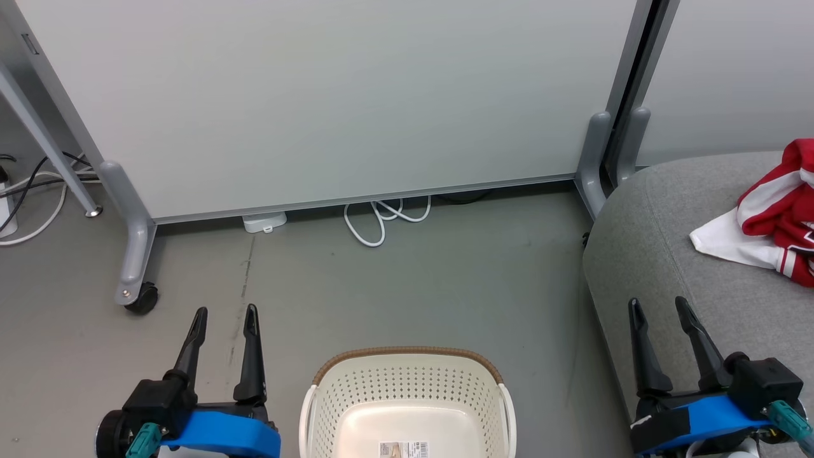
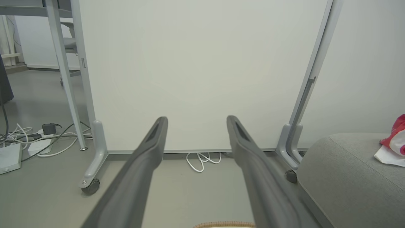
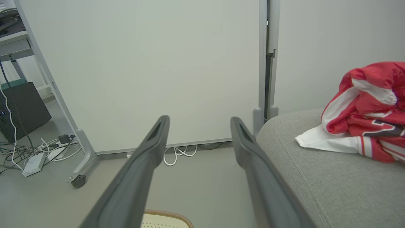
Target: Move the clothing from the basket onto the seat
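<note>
Grey-white partition panel (image 1: 356, 95) is standing across the far floor on castor feet. Grey fabric seat (image 1: 668, 254) is sitting at the right, with the red-and-white clothing (image 1: 779, 216) lying heaped on it. Cream basket (image 1: 407, 353) is sitting between the arms, showing a bare bottom and a label (image 1: 404, 449). Left gripper (image 1: 226, 312) and right gripper (image 1: 657, 301) are hovering spread wide, gripping nothing. White cable (image 1: 381, 219) is curling under the panel.

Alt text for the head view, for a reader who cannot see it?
Red-and-white jerseys lie heaped on the grey sofa seat at right; the cream laundry basket on the floor shows no clothing inside. The left end effector and right end effector flank the basket, both open and holding nothing, before a white partition panel.
</note>
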